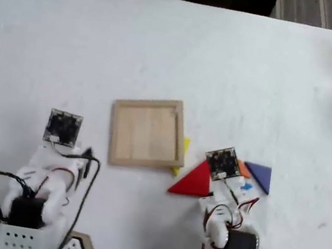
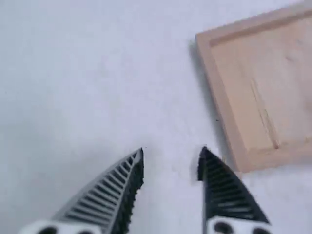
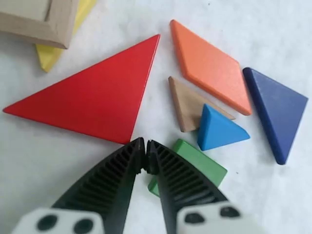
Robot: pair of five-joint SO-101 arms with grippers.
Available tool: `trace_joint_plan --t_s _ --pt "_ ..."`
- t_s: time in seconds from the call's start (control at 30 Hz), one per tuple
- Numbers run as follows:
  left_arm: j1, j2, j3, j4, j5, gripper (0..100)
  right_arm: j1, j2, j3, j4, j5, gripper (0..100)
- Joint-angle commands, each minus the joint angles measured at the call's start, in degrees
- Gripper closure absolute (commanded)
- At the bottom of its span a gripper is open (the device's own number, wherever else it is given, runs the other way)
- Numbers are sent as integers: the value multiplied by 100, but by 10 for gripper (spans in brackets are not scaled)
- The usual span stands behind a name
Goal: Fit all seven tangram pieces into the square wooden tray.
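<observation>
Tangram pieces: all seven lie on the table outside the tray (image 1: pixel 150 104), on its right-arm side.
Right claw (image 3: pixel 146 146): clenched, empty, above the green square (image 3: pixel 202 165), beside the red triangle's (image 3: pixel 92 97) corner.
Left claw (image 2: pixel 170 161): released, empty, just off the tray's opposite edge.
Risk, overlap: the light blue triangle (image 3: pixel 217 129) overlaps the tan triangle (image 3: pixel 185 105); a grab may drag both.
Risk, tray: the yellow triangle (image 3: pixel 48 61) seems tucked under the tray's edge; pulling it could shift the tray.
</observation>
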Motion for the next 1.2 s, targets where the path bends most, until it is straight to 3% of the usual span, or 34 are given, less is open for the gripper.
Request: trace_joint_plan --t_s 0.0,0.1,0.3,0.57,0.77,0.9,1.17 --pt "-40 -13 -519 -352 237 831 40 -66 44 -4 -18 981" --pt "242 -13 -519 -352 237 894 40 -66 44 -4 -18 981" --pt "497 576 -712 -598 510 849 40 -66 44 -4 -18 981" --pt "690 4198 -2936 -923 1468 842 40 -66 44 -4 -18 981" --pt "1024 6554 -3209 -1741 1864 841 40 -66 44 -4 -18 981" --pt "1051 7609 -3358 -2453 1846 841 40 -66 44 -4 -18 981" --pt "1051 8708 -3938 -3095 1855 841 40 -66 44 -4 -18 981"
